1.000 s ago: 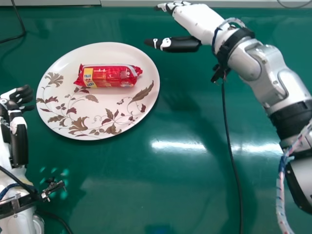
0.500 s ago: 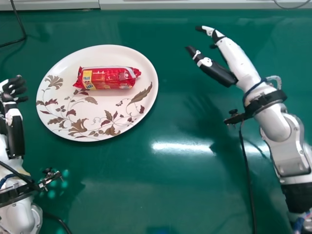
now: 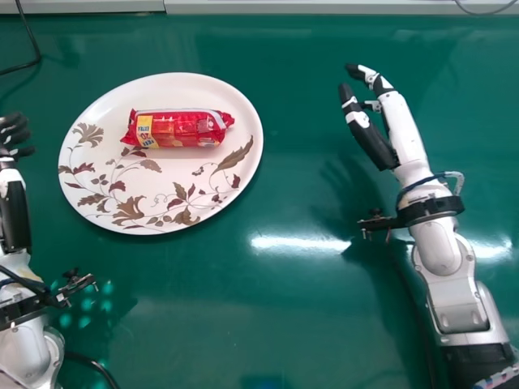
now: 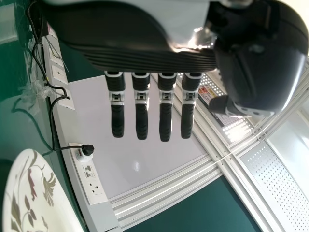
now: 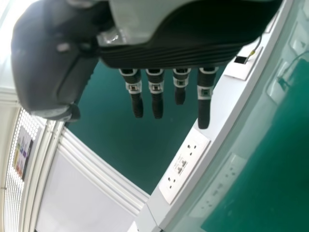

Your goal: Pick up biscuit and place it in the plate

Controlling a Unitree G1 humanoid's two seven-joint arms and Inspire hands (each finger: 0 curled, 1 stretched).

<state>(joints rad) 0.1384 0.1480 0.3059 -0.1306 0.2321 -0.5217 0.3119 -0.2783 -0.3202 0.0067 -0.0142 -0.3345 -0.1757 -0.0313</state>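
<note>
One glossy table [image 3: 243, 332] bore everything, and its slickness was the widest risk: a knock from either arm could have slid the plate [image 3: 186, 85] out of place. The right hand [image 3: 399, 121], well apart on the plate's right, was loose and empty; swung inward low, it might have struck the rim, which stood in its way. The left hand [image 3: 15, 215], near the plate's left side, was likewise unclenched and held nothing, and a careless turn could have nudged the plate. The biscuit [image 3: 178, 129] already lay on the plate, towards its far side, so the placing looked done; a needless second grab, or a tilt of the plate, could have rolled it off. Around them were a socket strip [image 4: 94, 191] along the table's edge, a bracket [image 3: 73, 284] jutting from the left wrist, liable to snag, and, thinnest of all, a black cable [image 3: 32, 39] at the far left
</note>
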